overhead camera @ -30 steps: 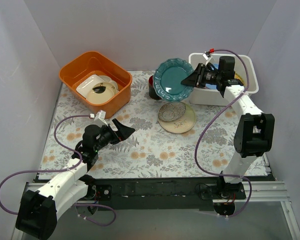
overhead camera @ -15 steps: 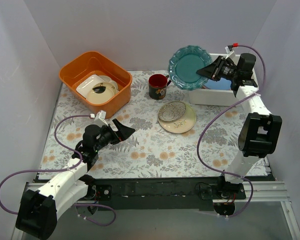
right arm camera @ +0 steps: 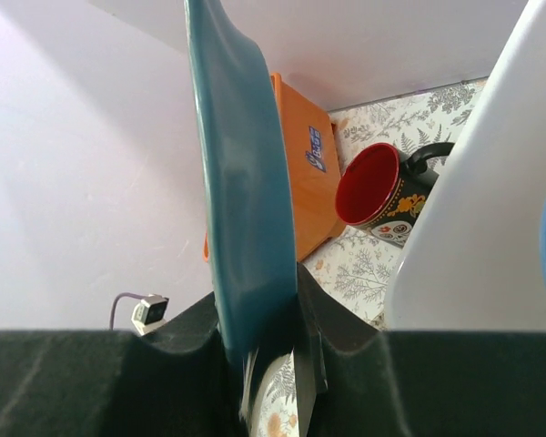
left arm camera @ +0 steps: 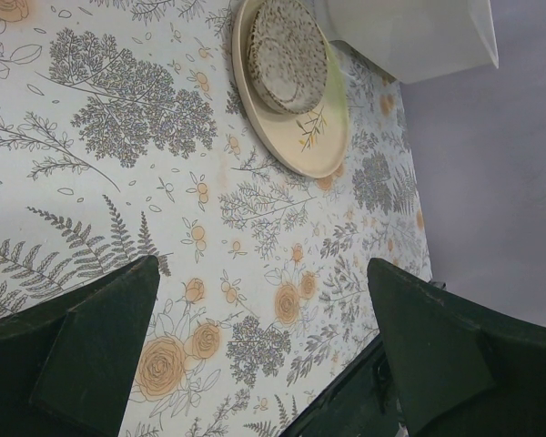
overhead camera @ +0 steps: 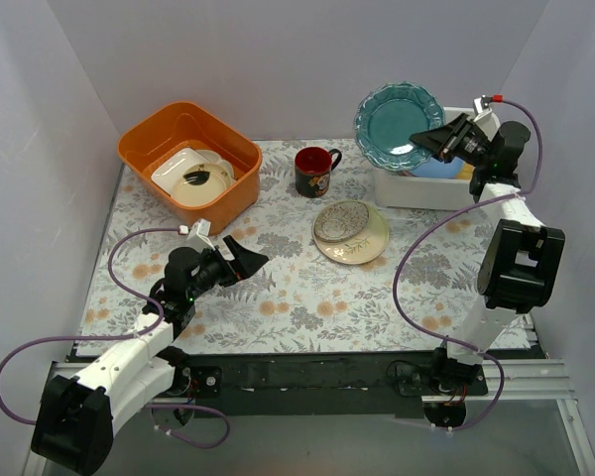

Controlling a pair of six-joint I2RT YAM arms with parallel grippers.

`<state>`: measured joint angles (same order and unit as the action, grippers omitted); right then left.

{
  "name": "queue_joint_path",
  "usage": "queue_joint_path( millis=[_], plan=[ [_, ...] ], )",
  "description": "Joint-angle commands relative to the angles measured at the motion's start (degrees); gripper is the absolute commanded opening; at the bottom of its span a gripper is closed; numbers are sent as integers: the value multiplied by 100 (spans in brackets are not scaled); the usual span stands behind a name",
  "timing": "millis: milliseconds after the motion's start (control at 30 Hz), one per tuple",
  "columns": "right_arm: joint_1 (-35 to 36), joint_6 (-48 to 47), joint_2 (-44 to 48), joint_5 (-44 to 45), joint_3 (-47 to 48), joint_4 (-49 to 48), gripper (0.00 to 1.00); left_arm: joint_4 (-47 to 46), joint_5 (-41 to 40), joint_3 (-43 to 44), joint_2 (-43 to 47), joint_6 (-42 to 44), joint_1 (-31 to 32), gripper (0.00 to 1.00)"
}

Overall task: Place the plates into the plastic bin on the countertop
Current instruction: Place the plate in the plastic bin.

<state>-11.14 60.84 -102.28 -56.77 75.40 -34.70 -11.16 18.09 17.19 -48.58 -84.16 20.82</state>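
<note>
Floral countertop: my right gripper, upper right, clamps teal plate upright at plastic bin left edge; left gripper spread, lower left.

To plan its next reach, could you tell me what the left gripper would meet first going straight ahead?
Probably the stacked plates, where the left gripper seems aimed; if tilted down, the tablecloth first.

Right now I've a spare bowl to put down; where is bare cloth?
The widest free patch is the near middle of the countertop, bordered by the left end effector and the stacked plates. A smaller one lies between the mug and the orange tub. The white bin corner is crowded, the right end effector holding a teal plate.
</note>
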Motion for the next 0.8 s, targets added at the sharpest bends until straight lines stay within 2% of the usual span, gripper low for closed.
queue_joint_path(
  millis=[0,367,767],
  plan=[
    [-231,850,50,131,11,-1505,1,17,63,39,15,110,19,98],
    [-538,1097,-187,447,28,-1637,1,17,81,21,41,102,19,98],
    [-662,526,-301,922,362,-706,1,8,63,-32,50,93,19,98]
  ],
)
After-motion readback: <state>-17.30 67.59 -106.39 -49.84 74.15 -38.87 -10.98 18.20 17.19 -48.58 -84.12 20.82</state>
